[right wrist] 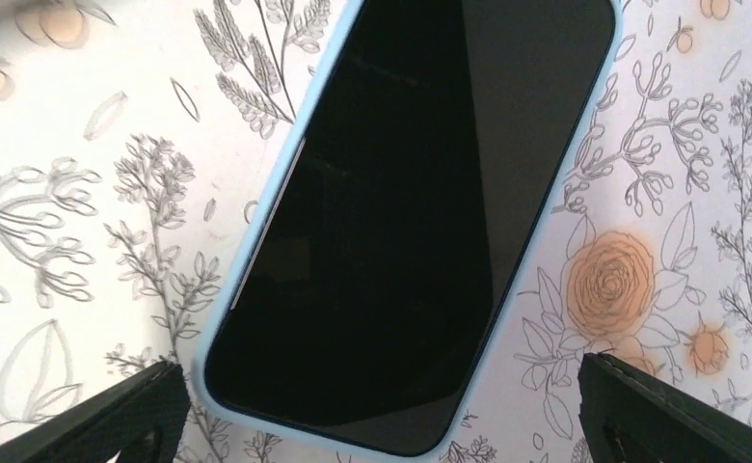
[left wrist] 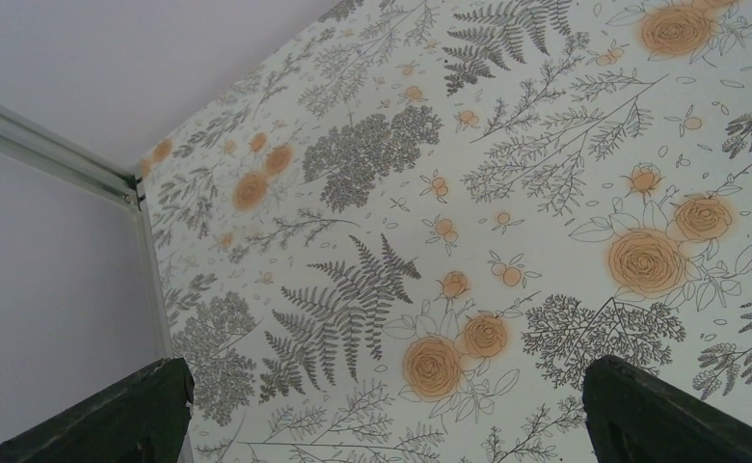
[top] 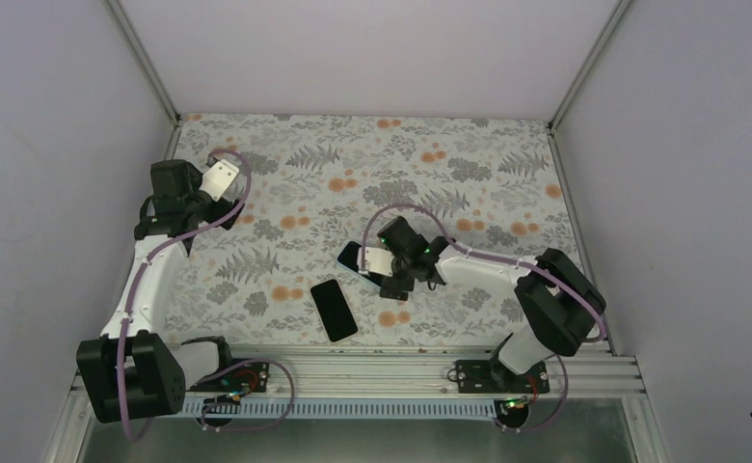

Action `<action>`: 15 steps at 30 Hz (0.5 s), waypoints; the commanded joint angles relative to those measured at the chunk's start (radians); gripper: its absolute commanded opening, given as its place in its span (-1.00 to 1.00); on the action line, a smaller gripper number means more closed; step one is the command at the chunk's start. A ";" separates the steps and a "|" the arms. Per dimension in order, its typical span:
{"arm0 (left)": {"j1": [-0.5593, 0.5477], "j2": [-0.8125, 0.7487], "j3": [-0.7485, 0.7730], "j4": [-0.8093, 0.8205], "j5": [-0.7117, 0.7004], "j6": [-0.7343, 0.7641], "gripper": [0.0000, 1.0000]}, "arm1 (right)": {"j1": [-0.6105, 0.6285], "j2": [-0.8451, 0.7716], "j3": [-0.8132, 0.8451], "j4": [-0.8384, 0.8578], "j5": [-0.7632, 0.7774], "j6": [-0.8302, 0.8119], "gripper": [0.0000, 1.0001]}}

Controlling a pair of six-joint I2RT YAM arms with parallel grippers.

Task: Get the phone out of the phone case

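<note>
A phone (right wrist: 420, 193) with a black screen lies face up in a light blue case (right wrist: 249, 253) on the flowered tablecloth. In the top view it shows partly (top: 350, 256) under the right arm's wrist, near the table's middle. My right gripper (right wrist: 382, 424) is open and hovers just above the phone's near end, with one finger on each side and touching nothing; it also shows in the top view (top: 388, 277). My left gripper (left wrist: 382, 415) is open and empty over bare cloth at the far left (top: 216, 179).
A second flat black slab, a phone or a case (top: 334, 309), lies on the cloth just front-left of the cased phone. Grey walls close the table (top: 507, 193) on three sides. The metal base rail (top: 401, 371) runs along the near edge.
</note>
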 commanded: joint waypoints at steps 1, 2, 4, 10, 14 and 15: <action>0.008 -0.023 -0.016 0.012 0.005 0.002 1.00 | -0.041 0.010 0.099 -0.115 -0.210 0.000 1.00; 0.009 -0.025 -0.019 0.013 0.005 0.003 1.00 | -0.047 0.015 0.118 -0.134 -0.226 0.005 1.00; 0.011 -0.025 -0.023 0.013 0.009 0.004 1.00 | -0.052 0.030 0.156 -0.185 -0.272 0.005 1.00; 0.013 -0.019 -0.010 -0.022 0.054 0.018 1.00 | -0.063 0.186 0.311 -0.295 -0.304 0.087 1.00; 0.013 -0.014 0.004 -0.053 0.067 0.033 1.00 | -0.080 0.272 0.411 -0.332 -0.348 0.137 1.00; 0.014 -0.016 0.003 -0.058 0.064 0.039 1.00 | -0.084 0.279 0.426 -0.339 -0.349 0.145 0.99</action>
